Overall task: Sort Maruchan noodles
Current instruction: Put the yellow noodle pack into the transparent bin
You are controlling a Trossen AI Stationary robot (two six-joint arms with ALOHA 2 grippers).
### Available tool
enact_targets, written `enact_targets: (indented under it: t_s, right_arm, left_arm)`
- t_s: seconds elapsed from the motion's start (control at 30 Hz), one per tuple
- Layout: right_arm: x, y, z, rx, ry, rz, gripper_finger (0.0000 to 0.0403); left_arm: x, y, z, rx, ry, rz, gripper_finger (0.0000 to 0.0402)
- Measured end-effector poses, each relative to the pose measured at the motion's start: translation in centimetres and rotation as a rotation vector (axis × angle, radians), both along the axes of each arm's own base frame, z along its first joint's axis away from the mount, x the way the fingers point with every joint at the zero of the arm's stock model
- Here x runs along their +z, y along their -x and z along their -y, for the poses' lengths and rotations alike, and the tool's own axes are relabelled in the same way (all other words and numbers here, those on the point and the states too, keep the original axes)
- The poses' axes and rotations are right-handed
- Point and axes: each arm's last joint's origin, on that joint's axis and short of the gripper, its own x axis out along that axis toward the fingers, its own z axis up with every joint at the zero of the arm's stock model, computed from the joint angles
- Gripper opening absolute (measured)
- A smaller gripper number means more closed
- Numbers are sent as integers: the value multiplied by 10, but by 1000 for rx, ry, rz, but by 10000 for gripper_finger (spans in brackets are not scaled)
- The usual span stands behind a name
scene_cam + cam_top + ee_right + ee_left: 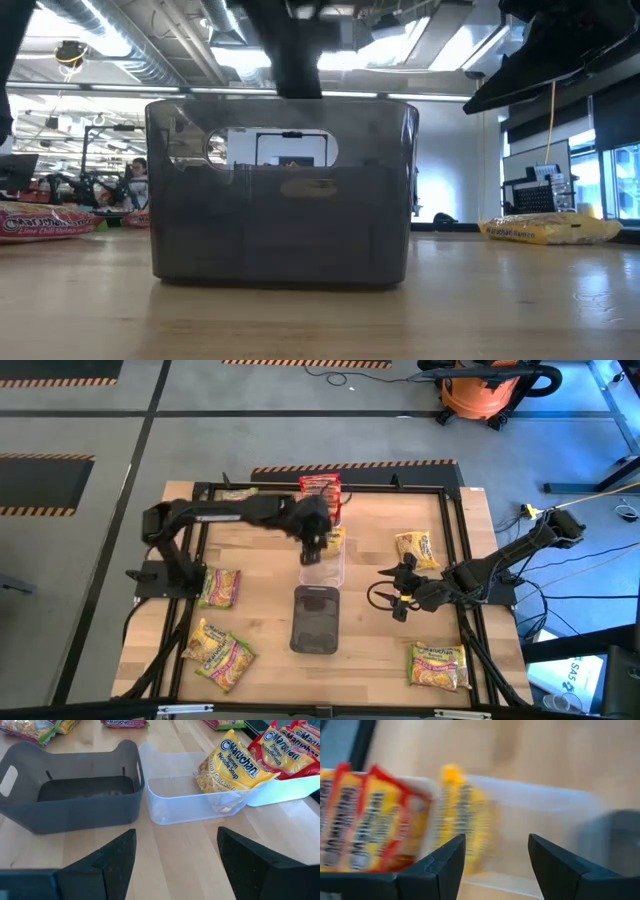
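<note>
Maruchan noodles, small crinkly plastic ramen pkts, are partly sorted: red-orange pkts point(292, 742) stand in a white rectangular tray point(285, 790) at the far end of a row of three bins, and one yellow chicken pkt point(230, 767) leans upright in the clear plastic rectangular tray point(175, 805) in the middle. The dark grey plastic bin w/ handle cut-outs point(75, 800) at the near end looks empty, prob. reserved for the green-and-pink pkts. One colour per bin seems the logic.

Still loose on the wooden tabletop point(260, 590): a green-and-pink pkt point(219, 587) near the left arm's base, two more pkts point(220, 653) overlapping at the near-left corner, a yellow pkt point(416, 548) beyond the right gripper, and another green-and-pink pkt point(439, 665) at the near-right corner.

Left gripper point(316, 542) hangs over the clear tray by the yellow pkt, fingers apart w/ nothing between them, which looks like a drop-off spot for yellows. Right gripper point(397, 595) sits well above the tabletop right of the grey bin, facing the bins, fingers also spread and holding nothing; the near pkts lie on its side, so they're likely its job.

Roughly half done by my guess.
</note>
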Motion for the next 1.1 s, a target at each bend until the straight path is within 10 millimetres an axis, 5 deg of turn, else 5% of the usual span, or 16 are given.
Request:
enact_targets:
  t_s: [0.2, 0.47, 0.8, 1.1]
  right_arm:
    - [-4, 3, 5, -58, 31, -35, 253]
    - [-13, 12, 47, -271, -10, -225, 253]
    - [-5, 44, 116, -662, -280, -436, 253]
    - [-18, 52, 152, -744, -469, -571, 253]
  left_arm:
    - [-8, 19, 91, -17, 101, -15, 208]
    - [-70, 35, 190, 33, 124, 231, 208]
    - [-81, 51, 235, 91, 199, 433, 208]
    - [-79, 58, 265, 95, 229, 558, 208]
